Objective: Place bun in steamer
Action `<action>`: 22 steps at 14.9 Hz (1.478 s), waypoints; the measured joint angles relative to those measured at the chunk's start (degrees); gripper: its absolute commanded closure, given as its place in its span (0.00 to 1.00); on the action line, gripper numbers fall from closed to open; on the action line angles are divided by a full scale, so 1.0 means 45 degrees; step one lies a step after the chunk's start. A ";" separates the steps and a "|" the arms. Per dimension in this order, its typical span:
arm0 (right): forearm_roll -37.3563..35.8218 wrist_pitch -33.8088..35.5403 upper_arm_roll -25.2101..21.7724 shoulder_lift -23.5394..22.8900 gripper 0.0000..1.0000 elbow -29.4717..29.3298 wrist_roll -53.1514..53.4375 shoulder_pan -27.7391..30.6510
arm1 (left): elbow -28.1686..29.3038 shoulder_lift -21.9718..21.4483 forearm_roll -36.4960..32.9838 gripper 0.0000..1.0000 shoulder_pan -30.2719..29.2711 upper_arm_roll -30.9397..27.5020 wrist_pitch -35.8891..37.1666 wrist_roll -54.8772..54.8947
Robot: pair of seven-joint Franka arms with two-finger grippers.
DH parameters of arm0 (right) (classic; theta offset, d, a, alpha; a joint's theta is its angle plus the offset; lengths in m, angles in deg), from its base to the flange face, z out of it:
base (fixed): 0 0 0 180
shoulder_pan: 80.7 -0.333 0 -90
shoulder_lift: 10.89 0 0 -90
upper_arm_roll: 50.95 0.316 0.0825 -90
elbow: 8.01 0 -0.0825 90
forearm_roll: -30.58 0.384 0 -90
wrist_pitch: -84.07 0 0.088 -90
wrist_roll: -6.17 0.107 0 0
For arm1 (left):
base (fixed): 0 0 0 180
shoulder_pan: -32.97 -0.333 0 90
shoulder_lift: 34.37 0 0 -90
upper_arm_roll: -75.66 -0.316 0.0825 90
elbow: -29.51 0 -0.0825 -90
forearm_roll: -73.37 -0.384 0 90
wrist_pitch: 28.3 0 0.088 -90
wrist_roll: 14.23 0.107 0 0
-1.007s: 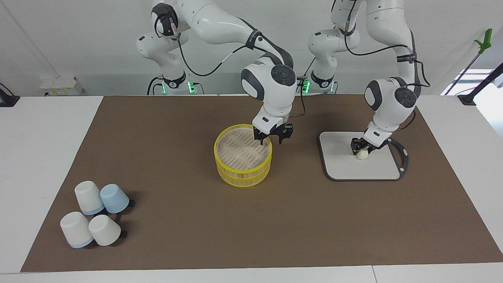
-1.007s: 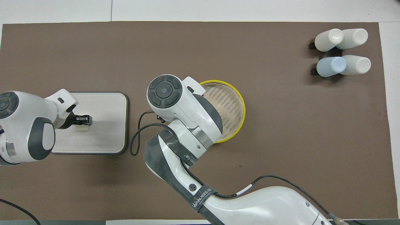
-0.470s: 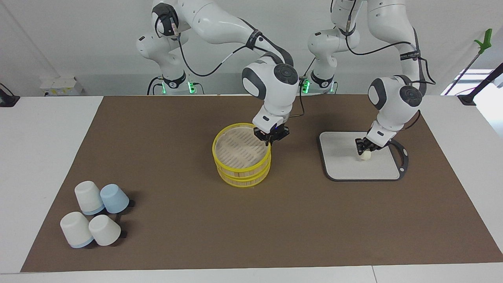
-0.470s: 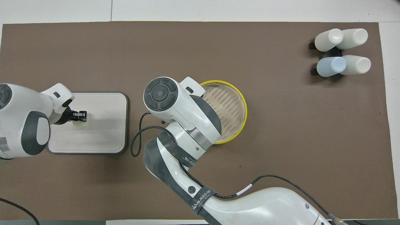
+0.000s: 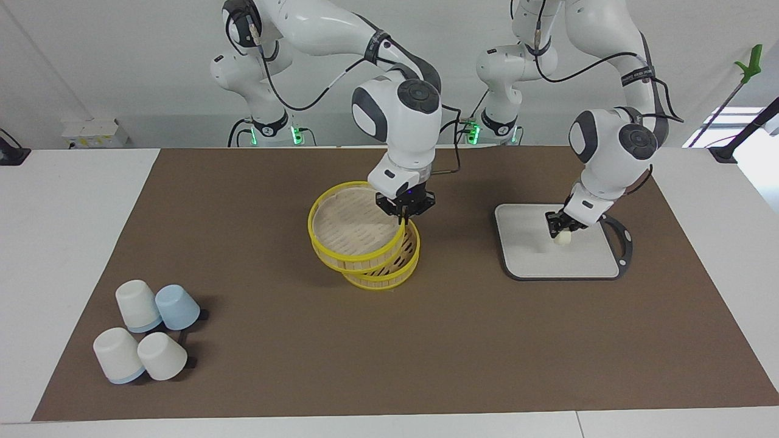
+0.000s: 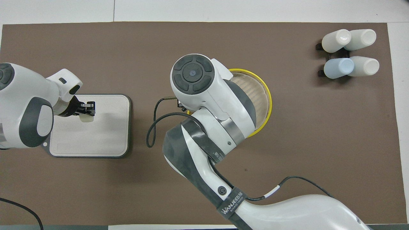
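Facing view | bun [image 5: 562, 238]: small, cream-white, pinched by left gripper [image 5: 558, 226]

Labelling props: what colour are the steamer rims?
Bright yellow rims on the steamer and its lid, clearest in the facing view.

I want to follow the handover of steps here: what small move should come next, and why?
Probably the right gripper, shut on the lid and holding it tilted, carries it clear of the steamer; the left gripper already holds the bun above the board.
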 measured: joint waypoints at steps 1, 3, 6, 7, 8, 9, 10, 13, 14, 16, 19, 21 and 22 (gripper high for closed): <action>-0.0002 0.0171 -0.0011 0.0192 1.00 0.0000 -0.0317 0.0223 | -0.0377 0.0007 0.0001 0.66 0.0418 0.0019 0.0419 -0.0709; -0.0016 0.0493 -0.0043 0.0501 1.00 0.0003 -0.1026 0.0758 | -0.1175 0.0088 0.0005 0.66 0.1387 0.0054 0.1133 -0.2296; -0.0021 0.0723 -0.0104 0.0771 1.00 0.0014 -0.2845 0.1806 | -0.2066 0.0369 0.0020 0.66 0.2631 0.0093 0.1539 -0.4492; -0.0021 0.0794 -0.0112 0.0830 1.00 0.0020 -0.3414 0.2161 | -0.2279 0.0480 0.0032 0.66 0.3005 0.0101 0.1554 -0.5101; -0.0020 0.0861 -0.0119 0.0887 1.00 0.0050 -0.3858 0.2479 | -0.2499 0.0599 0.0068 0.66 0.3386 0.0110 0.1551 -0.5738; -0.0020 0.0885 -0.0123 0.0938 1.00 0.0095 -0.4201 0.2740 | -0.2756 0.0718 0.0170 0.66 0.3794 0.0119 0.1542 -0.6431; -0.0020 0.0900 -0.0132 0.0973 1.00 0.0125 -0.4476 0.2951 | -0.3031 0.0857 0.0312 0.66 0.4227 0.0128 0.1521 -0.7063; -0.0021 0.0991 -0.0141 0.1028 1.00 0.0166 -0.5359 0.3666 | -0.4056 0.1299 0.0491 0.66 0.5454 0.0153 0.1518 -0.8310; -0.0021 0.0994 -0.0142 0.1041 1.00 0.0175 -0.5750 0.3950 | -0.4303 0.1425 0.0499 0.66 0.5819 0.0157 0.1522 -0.8631; -0.0020 0.0996 -0.0142 0.1052 1.00 0.0185 -0.6550 0.4493 | -0.4544 0.1656 0.0504 0.66 0.6425 0.0159 0.1516 -0.9088; -0.0019 0.1017 -0.0139 0.1055 1.00 0.0296 -0.7454 0.4963 | -0.4960 0.2327 0.0516 0.66 0.7150 0.0153 0.1425 -0.9700; -0.0019 0.1017 -0.0141 0.1066 1.00 0.0362 -0.7885 0.5197 | -0.5788 0.3266 0.0515 0.66 0.7608 0.0148 0.1426 -1.0156; -0.0019 0.1017 -0.0139 0.1078 1.00 0.0384 -0.7991 0.5280 | -0.6133 0.3721 0.0515 0.66 0.7793 0.0143 0.1425 -1.0283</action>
